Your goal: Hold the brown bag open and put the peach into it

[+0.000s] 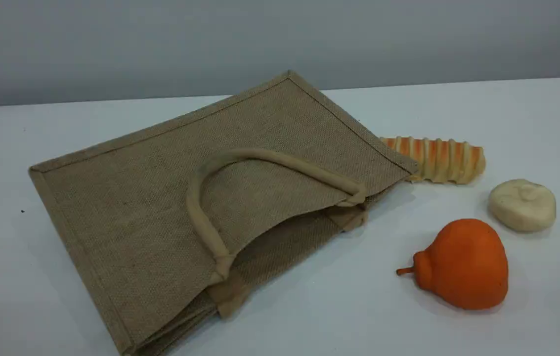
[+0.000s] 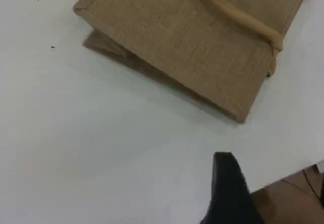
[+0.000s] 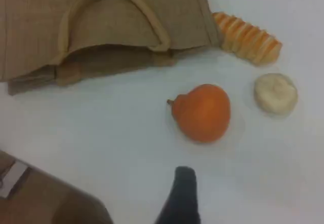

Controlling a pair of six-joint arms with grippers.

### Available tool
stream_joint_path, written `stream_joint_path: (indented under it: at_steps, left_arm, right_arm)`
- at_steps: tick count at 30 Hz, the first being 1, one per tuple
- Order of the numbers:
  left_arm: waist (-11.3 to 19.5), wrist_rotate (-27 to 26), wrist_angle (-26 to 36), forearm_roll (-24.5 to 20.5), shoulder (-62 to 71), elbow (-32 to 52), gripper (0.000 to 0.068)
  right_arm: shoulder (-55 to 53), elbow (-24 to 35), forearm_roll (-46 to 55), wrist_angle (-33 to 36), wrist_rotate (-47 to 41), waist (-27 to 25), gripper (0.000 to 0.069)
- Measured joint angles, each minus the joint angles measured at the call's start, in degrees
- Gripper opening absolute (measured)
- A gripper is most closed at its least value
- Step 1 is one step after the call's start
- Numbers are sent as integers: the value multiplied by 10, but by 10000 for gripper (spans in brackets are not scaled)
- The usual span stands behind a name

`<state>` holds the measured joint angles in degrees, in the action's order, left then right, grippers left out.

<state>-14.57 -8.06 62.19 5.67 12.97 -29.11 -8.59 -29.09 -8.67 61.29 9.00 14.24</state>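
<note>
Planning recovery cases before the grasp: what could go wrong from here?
1. The orange fruit is the peach, but the ridged bread or the cream bun could get picked instead.
2. The brown bag lies flat with its mouth barely gaping. A grab at the handle may catch both layers.

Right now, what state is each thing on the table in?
Bag: lying flat, mouth gaping slightly.
Handle: flopped back on the bag's top face.
Orange fruit: on its side, stem toward the bag.
Bun: resting apart from the rest.
Ridged bread: lying flat, one end by the bag's corner.
Peach: in view, the orange fruit.
</note>
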Motion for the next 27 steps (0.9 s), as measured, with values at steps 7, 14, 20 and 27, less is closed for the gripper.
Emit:
stream_joint_path:
  at_steps: [7,14,20,27]
  left_arm:
    - [51,0,1,4,-17,0,377]
    - [140,0,1,4,-60,0,377]
    - [156,0,1,4,-85,0,377]
    - [156,0,1,4,-107,0,377]
  right_arm:
    - [7,0,-3,1,1,-13,589]
    - [48,0,-3,1,2,-105,589]
    - [59,0,-3,1,1,-138,589]
    - [87,0,-3,2,1,-138,589]
